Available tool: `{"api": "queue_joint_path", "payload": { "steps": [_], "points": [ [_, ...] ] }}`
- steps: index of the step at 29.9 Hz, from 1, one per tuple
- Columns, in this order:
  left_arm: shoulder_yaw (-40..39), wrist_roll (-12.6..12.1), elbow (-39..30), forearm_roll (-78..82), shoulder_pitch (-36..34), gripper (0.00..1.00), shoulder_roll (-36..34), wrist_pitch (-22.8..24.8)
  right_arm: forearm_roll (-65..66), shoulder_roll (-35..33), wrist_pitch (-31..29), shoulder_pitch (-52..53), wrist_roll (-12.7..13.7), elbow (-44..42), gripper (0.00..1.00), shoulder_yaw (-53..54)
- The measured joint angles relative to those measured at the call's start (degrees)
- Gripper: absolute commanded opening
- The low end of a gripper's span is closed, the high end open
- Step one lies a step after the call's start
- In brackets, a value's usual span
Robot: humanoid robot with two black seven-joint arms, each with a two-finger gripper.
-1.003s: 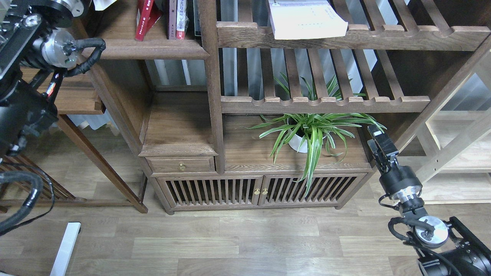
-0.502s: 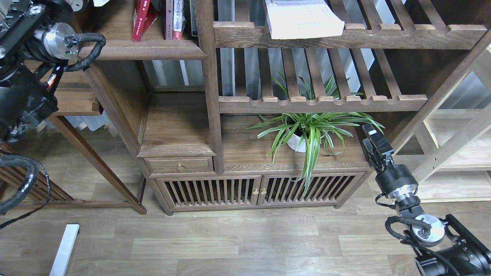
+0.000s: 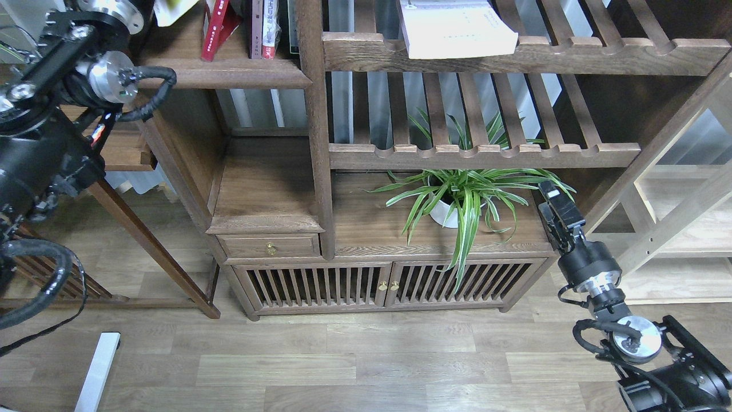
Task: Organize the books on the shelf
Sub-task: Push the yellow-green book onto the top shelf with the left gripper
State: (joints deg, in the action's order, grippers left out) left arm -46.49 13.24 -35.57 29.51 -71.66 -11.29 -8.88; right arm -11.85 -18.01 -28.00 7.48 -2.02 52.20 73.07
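The dark red book [image 3: 215, 28] leans tilted on the dark plank shelf [image 3: 229, 73] at the top left, next to a few upright books [image 3: 263, 28]. The thick white book [image 3: 454, 28] lies flat on the upper slatted rack, overhanging its front rail. A pale yellow-green corner [image 3: 167, 8], maybe the yellow-green book, shows at the top edge above the shelf's left end. My left arm rises along the left edge, its wrist [image 3: 108, 68] beside that end; its gripper is out of view. My right gripper [image 3: 556, 200] is at mid-height at the right, empty, its fingers too dark to tell apart.
A potted spider plant [image 3: 457, 200] stands on the cabinet top [image 3: 372, 229], just left of my right gripper. A lower slatted rack [image 3: 480, 154] hangs above it. A pale shelving unit [image 3: 686, 229] is at the right. A small side table [image 3: 123, 151] stands beside my left arm.
My left arm has swung a little to the right, and the pale yellow-green corner shows more at the top edge. My right gripper has shifted slightly up and left.
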Motion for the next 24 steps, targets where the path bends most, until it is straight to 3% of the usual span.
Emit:
{"api": "queue_joint_path", "payload": {
  "steps": [6,9,24],
  "points": [
    [1.5,0.6,0.9,-0.1,-0.3,0.57,3.0,-3.2,-0.5,-0.4,0.0,-0.1,-0.1,0.1,0.79,0.3],
    [2.5,0.6,0.9,-0.1,-0.7,0.62,3.5,-3.8,-1.1,-0.6,0.0,-0.2,-0.1,0.1,0.79,0.3],
    [2.7,0.8,-0.7,-0.2,-5.2,0.7,6.5,-6.2,-1.7,-1.0,0.0,-0.6,0.0,0.3,0.79,0.5]
  ]
}}
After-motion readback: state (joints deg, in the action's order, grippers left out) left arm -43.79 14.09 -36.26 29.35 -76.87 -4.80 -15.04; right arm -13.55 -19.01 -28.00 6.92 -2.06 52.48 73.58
